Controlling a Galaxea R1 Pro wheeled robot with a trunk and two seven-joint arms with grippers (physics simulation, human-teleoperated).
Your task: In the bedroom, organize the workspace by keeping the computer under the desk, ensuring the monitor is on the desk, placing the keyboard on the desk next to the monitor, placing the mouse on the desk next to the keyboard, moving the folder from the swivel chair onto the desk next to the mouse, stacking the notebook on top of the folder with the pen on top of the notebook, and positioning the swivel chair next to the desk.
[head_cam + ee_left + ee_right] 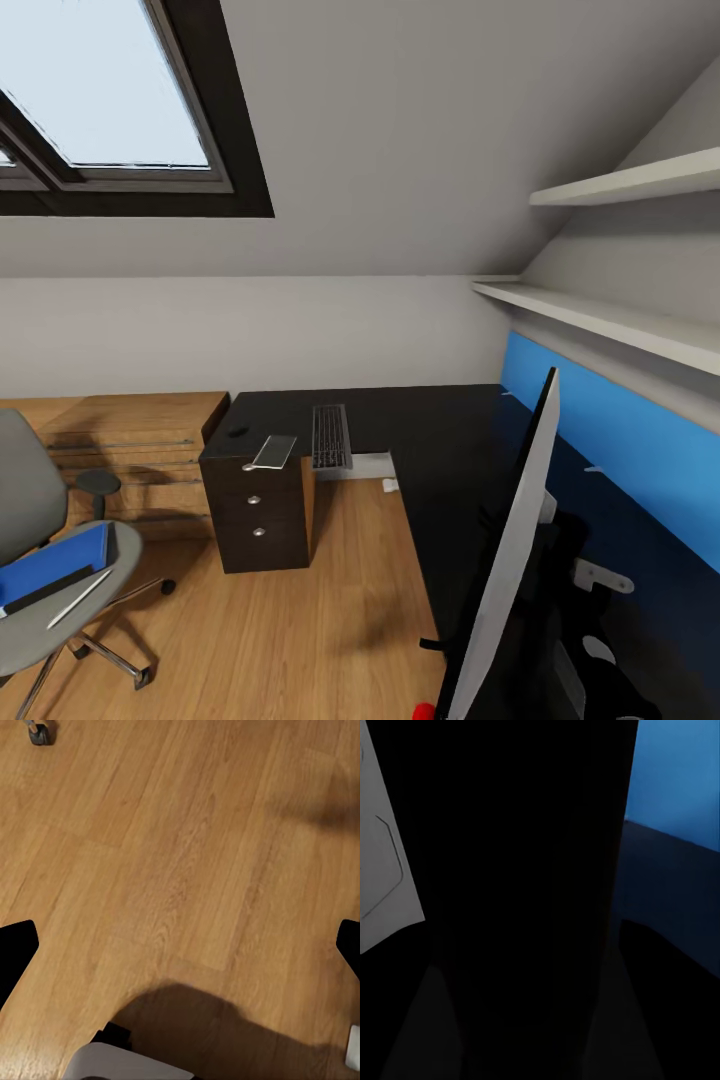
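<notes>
The monitor [505, 560] stands edge-on and tilted over the near right part of the black desk [440, 450]. My right gripper [525, 1035] is pressed against its dark body and looks shut on it. Further back on the desk lie the keyboard [331, 436] and the mouse [238, 432]. At the left, the grey swivel chair [30, 500] carries the blue folder [55, 562], with the black notebook [48, 590] and the pen [80, 598] on it. My left gripper [180, 952] hangs open over bare floor. A pale thing [365, 465] shows under the desk; whether it is the computer I cannot tell.
A grey flat piece [275, 450] lies on the drawer unit [258, 515]. A wooden dresser [120, 440] stands behind the chair. A blue wall panel [620, 440] and two shelves [600, 320] run along the right wall. A chair castor [39, 733] shows on the wooden floor [300, 620].
</notes>
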